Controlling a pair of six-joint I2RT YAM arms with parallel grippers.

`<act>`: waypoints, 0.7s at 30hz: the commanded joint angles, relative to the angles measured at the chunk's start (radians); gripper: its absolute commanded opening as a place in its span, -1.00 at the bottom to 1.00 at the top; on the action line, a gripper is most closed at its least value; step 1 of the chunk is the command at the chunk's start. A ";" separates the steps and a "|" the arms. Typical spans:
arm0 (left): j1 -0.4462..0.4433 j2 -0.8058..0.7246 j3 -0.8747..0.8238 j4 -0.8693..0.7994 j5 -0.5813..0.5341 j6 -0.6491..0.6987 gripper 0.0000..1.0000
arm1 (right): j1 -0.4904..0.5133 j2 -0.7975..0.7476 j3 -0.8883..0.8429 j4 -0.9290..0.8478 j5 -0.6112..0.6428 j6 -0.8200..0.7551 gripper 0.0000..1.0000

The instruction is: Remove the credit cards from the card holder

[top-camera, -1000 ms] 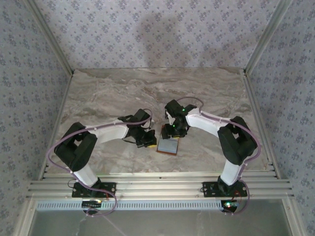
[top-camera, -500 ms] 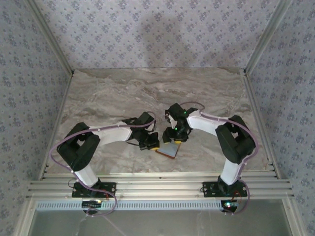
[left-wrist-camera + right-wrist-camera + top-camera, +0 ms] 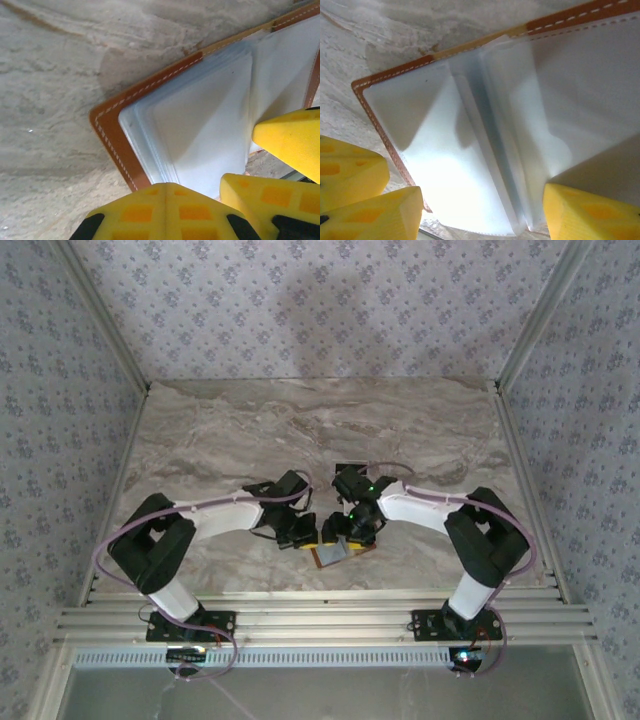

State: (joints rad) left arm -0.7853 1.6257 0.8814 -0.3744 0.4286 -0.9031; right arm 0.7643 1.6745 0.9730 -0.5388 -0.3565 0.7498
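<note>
The brown leather card holder point(image 3: 331, 555) lies open on the marble, its pale grey-blue sleeves point(image 3: 210, 125) facing up. My left gripper point(image 3: 305, 532) is shut, its yellow tips point(image 3: 167, 192) pressed together at the holder's left page point(image 3: 420, 150) most likely with its edge between them. My right gripper point(image 3: 348, 530) is open above the holder's middle. Its yellow fingers point(image 3: 585, 210) straddle the fanned sleeves near the fold point(image 3: 490, 150). The credit cards are hidden, or cannot be told from the pale sleeves.
Marble tabletop point(image 3: 300, 430) stretches away behind the arms. An aluminium rail point(image 3: 320, 620) runs along the near edge just below the card holder. Patterned walls point(image 3: 60, 390) close in the left, right and back sides.
The right gripper has come nearer the front edge. The card holder has slid slightly toward the rail, and the right gripper has spread its jaws wider over it.
</note>
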 commanded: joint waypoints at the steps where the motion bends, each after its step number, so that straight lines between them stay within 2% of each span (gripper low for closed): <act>1: 0.011 -0.025 -0.011 -0.030 -0.018 0.006 -0.93 | 0.010 -0.029 -0.008 0.025 -0.007 0.054 0.33; 9: 0.020 0.006 -0.016 -0.014 -0.008 0.000 -0.96 | 0.004 -0.088 -0.003 0.022 0.007 0.073 0.31; 21: 0.050 0.054 -0.097 0.143 0.045 -0.056 -0.98 | -0.005 -0.094 0.001 0.071 -0.027 0.066 0.23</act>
State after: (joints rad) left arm -0.7486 1.6581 0.8143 -0.2821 0.4583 -0.9306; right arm 0.7635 1.5795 0.9707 -0.4870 -0.3592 0.8047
